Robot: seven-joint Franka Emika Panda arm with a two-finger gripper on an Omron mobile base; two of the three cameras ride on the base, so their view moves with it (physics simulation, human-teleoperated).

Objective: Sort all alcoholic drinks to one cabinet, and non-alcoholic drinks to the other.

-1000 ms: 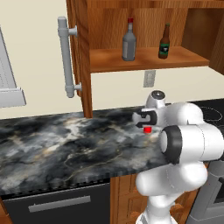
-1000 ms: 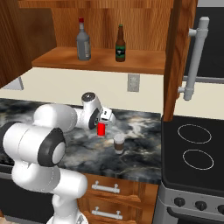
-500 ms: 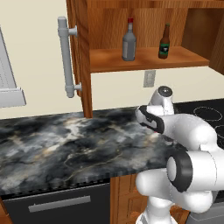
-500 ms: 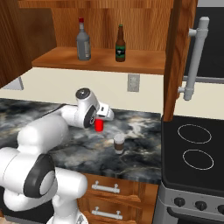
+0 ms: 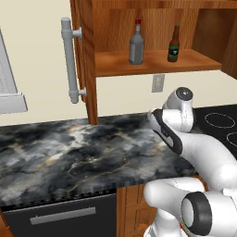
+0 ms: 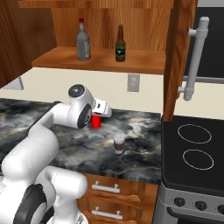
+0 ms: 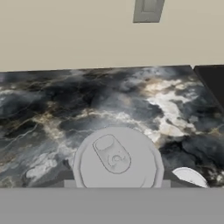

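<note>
Between the pincer's jaws [image 6: 98, 117] sits the red can [image 6: 96, 121], clamped and lifted just above the marbled counter [image 6: 52, 135]. Near it on the counter stands the lidded brown cup [image 6: 118, 144]. Both bottles, the red-capped grey one [image 6: 83, 40] and the beer bottle [image 6: 120, 43], already stand on the open cabinet's shelf [image 6: 144, 61], so only the two soft drinks look left to place. From the hand view the can's pull-tab top is plain; from the left base view the arm hides the can

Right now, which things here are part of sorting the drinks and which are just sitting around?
Part of the job:
grey bottle
beer bottle
red can
lidded cup
cabinet

Just around:
wall outlet
stove
</note>
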